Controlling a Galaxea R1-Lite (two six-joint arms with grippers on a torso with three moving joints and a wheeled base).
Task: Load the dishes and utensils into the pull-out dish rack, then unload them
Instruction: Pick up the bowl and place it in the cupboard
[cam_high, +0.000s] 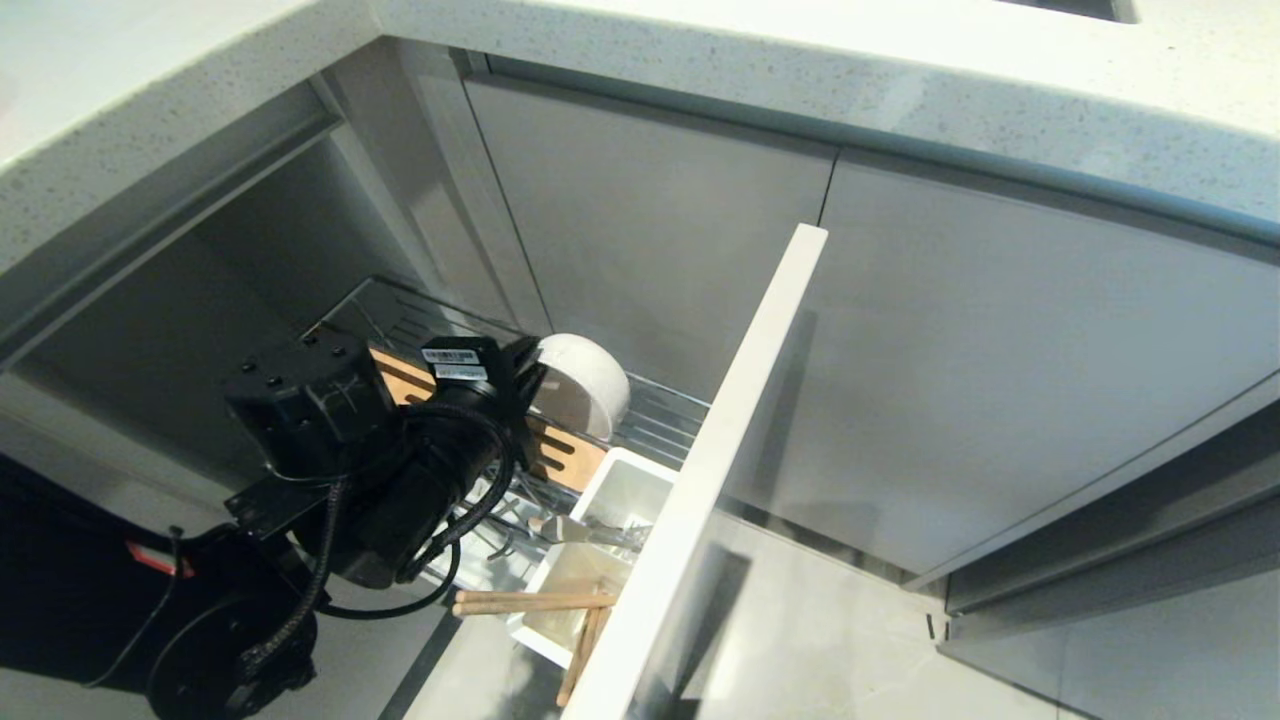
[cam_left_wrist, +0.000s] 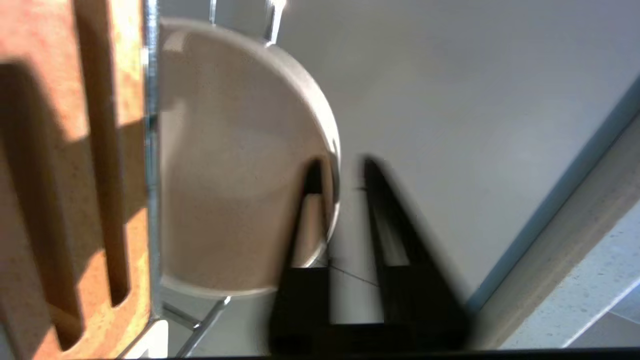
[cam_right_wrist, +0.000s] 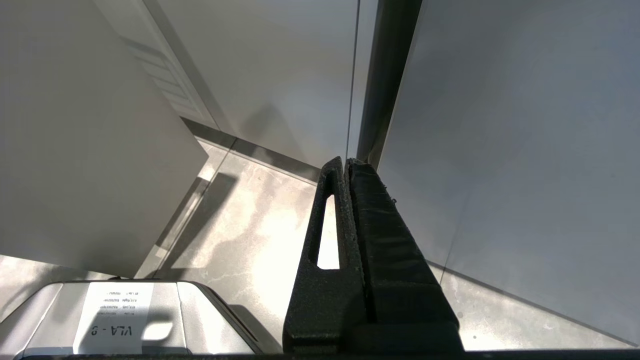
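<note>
The pull-out dish rack (cam_high: 660, 420) stands open, its pale front panel (cam_high: 720, 440) toward me. A white bowl (cam_high: 585, 385) stands on edge in the wires beside the wooden strip (cam_high: 565, 455). My left arm (cam_high: 440, 440) reaches over the rack. In the left wrist view my left gripper (cam_left_wrist: 342, 165) is open a little: one finger (cam_left_wrist: 310, 225) is inside the bowl (cam_left_wrist: 230, 160), the other outside, and the rim sits loosely between them. The spoon (cam_high: 590, 533) and chopsticks (cam_high: 530, 601) lie in the white caddy (cam_high: 625, 490). The plate is out of view. My right gripper (cam_right_wrist: 346, 162) is shut and empty.
A speckled countertop (cam_high: 700, 60) overhangs the grey cabinet doors (cam_high: 1000, 380). The tiled floor (cam_high: 820, 640) lies right of the front panel. The right gripper hangs near a cabinet door (cam_right_wrist: 525, 150), over the tiled floor.
</note>
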